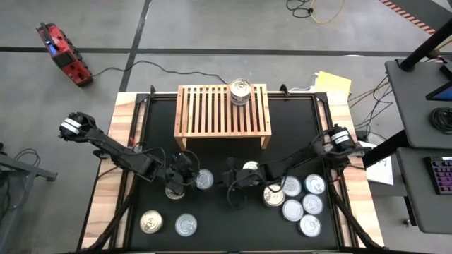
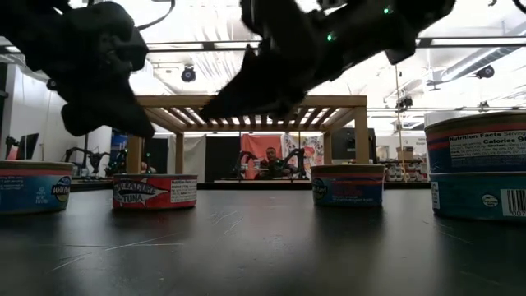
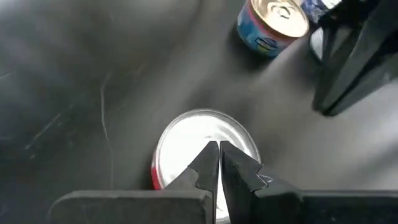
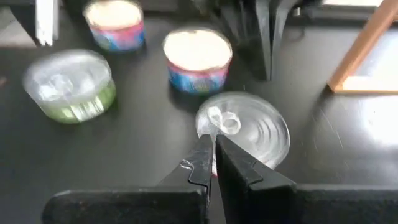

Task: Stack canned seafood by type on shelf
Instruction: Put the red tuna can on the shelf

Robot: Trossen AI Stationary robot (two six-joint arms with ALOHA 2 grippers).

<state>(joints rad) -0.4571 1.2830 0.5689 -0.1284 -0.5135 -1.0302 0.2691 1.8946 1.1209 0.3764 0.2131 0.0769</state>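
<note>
You have a table point(image 1: 127, 106) with pale wood edges and a matte black mat scratched with fine lines. At its far side stands the shelf point(image 1: 212, 113), a low rack of light wood with a slatted top and short square legs; take it as your landmark.

One tall round can point(image 1: 240, 92) with a silver ribbed lid stands upright on the shelf's top, toward its right end. All the other cans sit on the mat in front of the shelf.

Your left arm reaches in from the left and its gripper point(image 1: 178, 185) hangs in front of the shelf's left half, its dark fingers point(image 3: 205, 165) pressed together with nothing between them. They point down over a flat can with a plain silver lid and red side point(image 3: 205, 140). Just beside it lies a gold-lidded can point(image 1: 204, 179).

Your right arm comes in from the right; its gripper point(image 1: 235, 185) hangs in front of the shelf's middle, fingers point(image 4: 202, 158) also together and empty, above a flat can with a ring-pull lid point(image 4: 245, 130).

Further front and left of the shelf sit a gold-lidded can point(image 1: 150, 223) and a silver one point(image 1: 186, 225). Front and right of the shelf, a cluster of round silver lids point(image 1: 300, 201) sits close together.
</note>
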